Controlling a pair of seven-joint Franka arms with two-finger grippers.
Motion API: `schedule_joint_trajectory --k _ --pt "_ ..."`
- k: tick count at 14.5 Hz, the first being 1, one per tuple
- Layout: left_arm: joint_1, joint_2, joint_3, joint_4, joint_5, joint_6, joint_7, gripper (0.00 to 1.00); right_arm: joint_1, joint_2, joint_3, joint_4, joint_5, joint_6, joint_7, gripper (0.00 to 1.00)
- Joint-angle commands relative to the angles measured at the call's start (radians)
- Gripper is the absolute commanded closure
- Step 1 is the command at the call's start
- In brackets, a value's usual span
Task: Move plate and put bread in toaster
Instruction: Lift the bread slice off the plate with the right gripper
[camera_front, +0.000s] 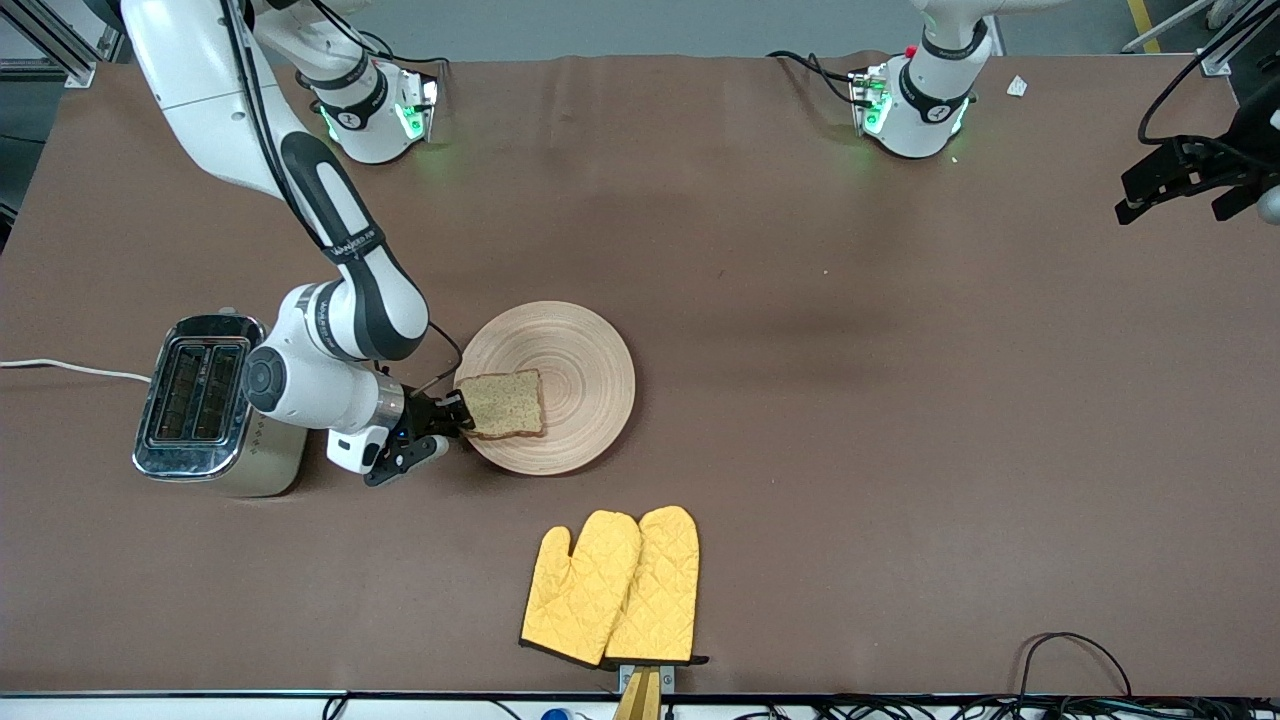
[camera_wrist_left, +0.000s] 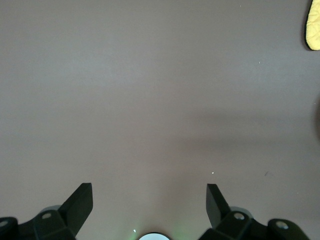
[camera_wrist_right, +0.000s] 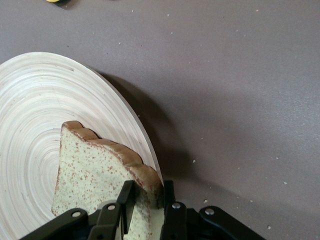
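The round tan wooden plate (camera_front: 575, 345) lies mid-table beside the toaster (camera_front: 195, 400), which stands toward the right arm's end with its two slots facing up. The brown speckled bread slice (camera_front: 503, 403) is on the plate at the rim that faces the toaster. My right gripper (camera_front: 462, 410) is closing on the bread's crust edge. The right wrist view shows its fingers (camera_wrist_right: 167, 197) on either side of the crust of the bread (camera_wrist_right: 95, 170) over the plate's rim (camera_wrist_right: 115, 105). My left gripper (camera_front: 1180, 180) waits open and empty above bare table at the left arm's end (camera_wrist_left: 150, 200).
A pair of yellow oven mitts (camera_front: 612, 590) lies nearer the front camera than the plate; a corner of one shows in the left wrist view (camera_wrist_left: 314, 25). The toaster's white cord (camera_front: 70, 368) runs off the table's edge.
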Motion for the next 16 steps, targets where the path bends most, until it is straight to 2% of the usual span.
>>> schedule_joint_trajectory --k 1,4,10,14,16 --pt "0.005 -0.016 0.003 -0.003 0.018 -0.009 0.014 0.00 0.006 -0.022 -0.002 -0.023 0.019 0.008 -0.017 0.82" --pt "0.005 -0.016 0.003 0.000 0.012 -0.008 0.014 0.00 0.008 -0.022 -0.002 -0.024 0.019 0.008 -0.016 0.98" --pt "0.005 -0.014 0.003 0.003 0.010 -0.006 0.014 0.00 0.005 -0.022 -0.002 0.019 0.021 -0.036 0.030 1.00" --pt "0.005 -0.014 0.003 0.003 0.008 -0.002 0.014 0.00 0.020 -0.031 -0.006 0.167 -0.001 -0.255 0.223 1.00" --pt "0.005 -0.012 0.003 0.003 0.008 -0.002 0.013 0.00 0.009 -0.057 -0.020 0.190 -0.018 -0.340 0.274 1.00"
